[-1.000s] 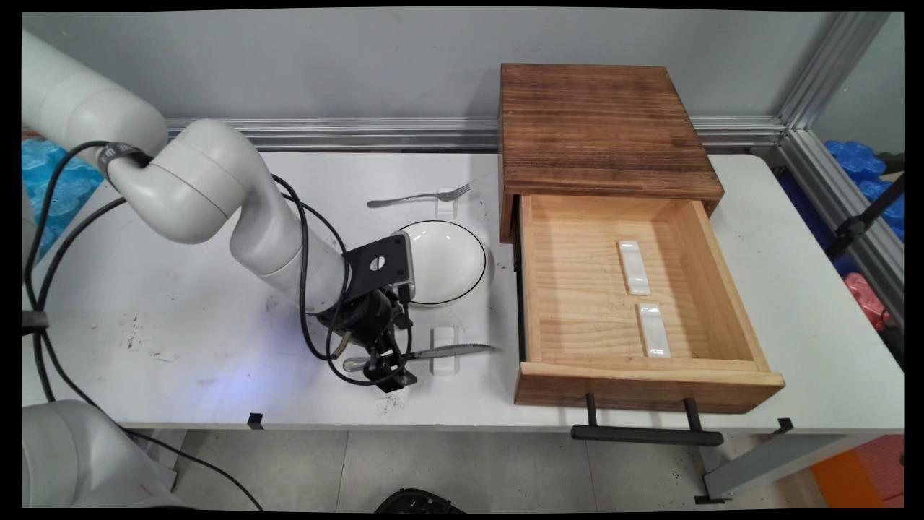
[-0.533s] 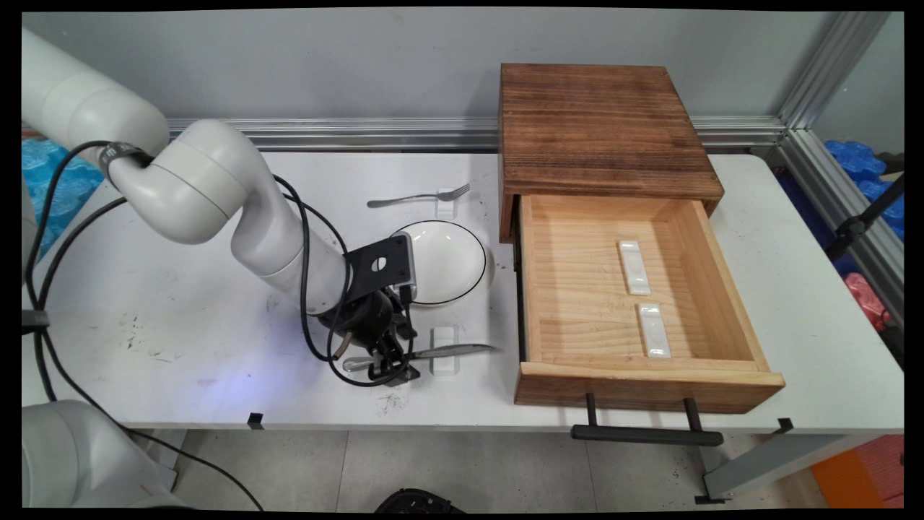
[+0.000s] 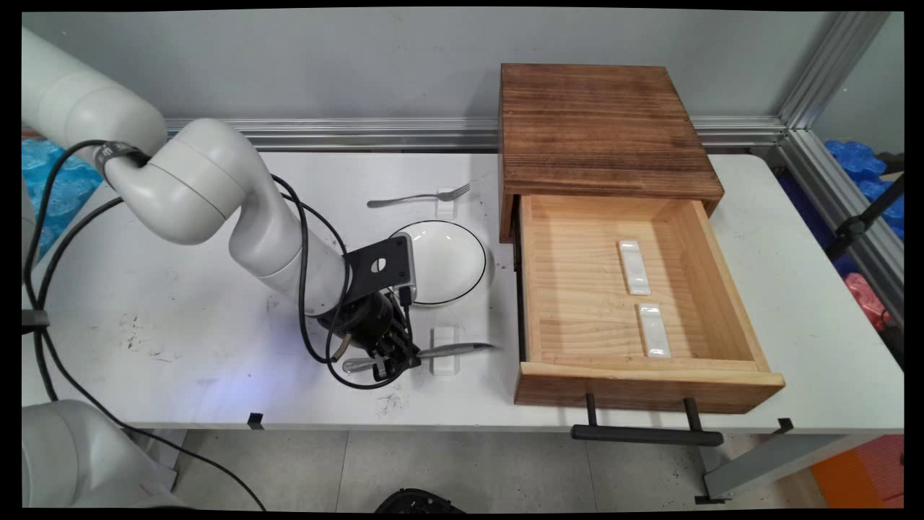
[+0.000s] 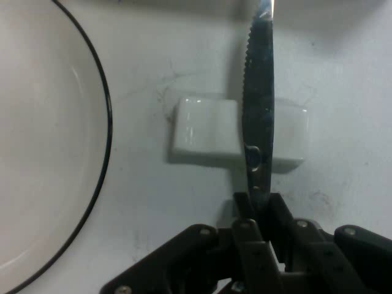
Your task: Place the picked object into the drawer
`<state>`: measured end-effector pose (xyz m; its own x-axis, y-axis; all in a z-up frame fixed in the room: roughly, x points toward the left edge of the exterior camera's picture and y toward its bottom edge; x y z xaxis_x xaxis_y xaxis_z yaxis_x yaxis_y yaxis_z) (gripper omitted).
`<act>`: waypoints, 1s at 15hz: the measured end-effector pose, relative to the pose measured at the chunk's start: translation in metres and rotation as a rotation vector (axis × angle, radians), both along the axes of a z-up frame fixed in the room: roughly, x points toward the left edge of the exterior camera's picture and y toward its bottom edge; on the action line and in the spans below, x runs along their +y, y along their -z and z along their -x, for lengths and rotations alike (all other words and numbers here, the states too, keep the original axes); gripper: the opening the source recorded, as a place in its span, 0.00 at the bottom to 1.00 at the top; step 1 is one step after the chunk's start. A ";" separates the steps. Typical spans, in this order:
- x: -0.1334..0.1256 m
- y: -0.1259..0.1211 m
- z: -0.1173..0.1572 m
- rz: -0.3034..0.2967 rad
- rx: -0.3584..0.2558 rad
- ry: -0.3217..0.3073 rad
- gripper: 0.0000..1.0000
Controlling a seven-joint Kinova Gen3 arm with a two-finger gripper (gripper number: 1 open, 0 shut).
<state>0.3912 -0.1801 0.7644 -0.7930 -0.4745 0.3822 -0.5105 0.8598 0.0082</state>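
With its two fingers drawn together on the handle of a serrated table knife (image 4: 258,116), the end effector (image 3: 393,361) sits low over the worktop (image 3: 216,339), clamped on the steel just behind the blade. The hand view shows the fingers meeting on the knife with no gap on either side, and the blade runs straight ahead of the end effector across a small white cutlery rest (image 4: 205,133). The blade lies on or just over that rest; whether it has come clear of the rest cannot be told from these views. In the main view the round end of the handle sticks out behind the end effector, close to the worktop, and the knife lies nearly level.

So the grasp looks made, and, as a judgement only, the knife has not been carried anywhere: it is at its rest.

Just to one side of the end effector lies a white plate with a black rim (image 3: 442,261), bare and touching neither knife nor rest. Beyond the plate a fork (image 3: 417,197) lies on a second white rest. Out past the blade's tip stands a wooden drawer box (image 3: 599,130) with its drawer (image 3: 577,289) pulled open; two more white rests (image 3: 634,267) lie on its floor, both bare.
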 end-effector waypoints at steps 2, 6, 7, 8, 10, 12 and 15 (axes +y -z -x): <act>0.001 -0.001 0.000 0.001 -0.001 0.002 0.00; 0.001 -0.007 0.000 0.007 -0.001 0.007 0.00; 0.001 -0.010 0.000 0.007 -0.001 0.009 0.00; 0.003 -0.013 0.000 0.007 0.001 0.012 0.00; 0.006 -0.022 0.000 0.004 0.003 0.018 0.00; 0.011 -0.034 -0.002 0.002 0.005 0.026 0.00; 0.015 -0.054 -0.005 0.004 0.007 0.039 0.00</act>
